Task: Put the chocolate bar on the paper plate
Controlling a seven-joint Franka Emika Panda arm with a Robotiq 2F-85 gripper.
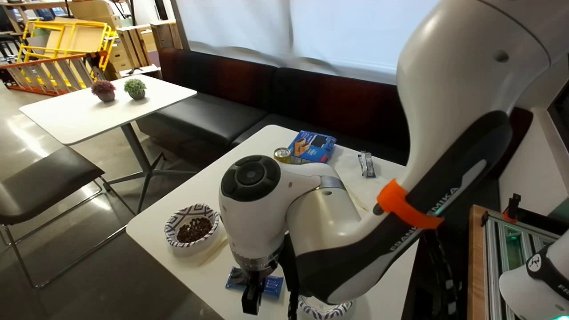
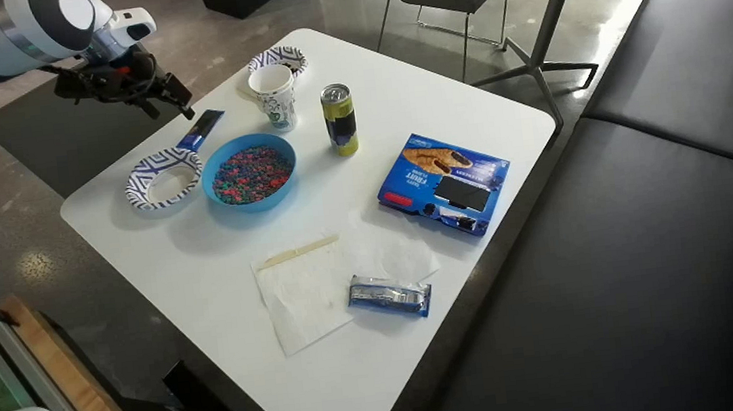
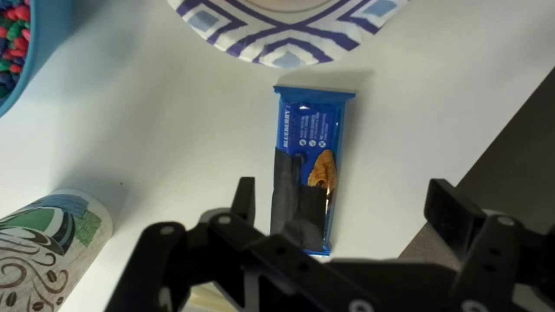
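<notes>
Tool (image 3: 342, 201): released, its fingers (image 3: 245, 199) spread wide.
Desk (image 2: 410, 105): white, rounded at the corners.
Box (image 2: 442, 182): blue, lying flat.
Bowl (image 2: 252, 206): blue, holding colored bits (image 2: 251, 175).
Paper plate (image 3: 286, 43): patterned rim, just beside the bowl.
Chocolate bar (image 3: 307, 167): flat on the desk, just beside the plate yet apart, visible between the spread fingers in the wrist view.

All three views share one table (image 2: 332, 199) from above, the wrist view nearest.

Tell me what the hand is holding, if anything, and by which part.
Nothing is held. The hand is open, its jaws wide apart, and the wrapped chocolate bar lies flat on the white table, ungripped.
</notes>
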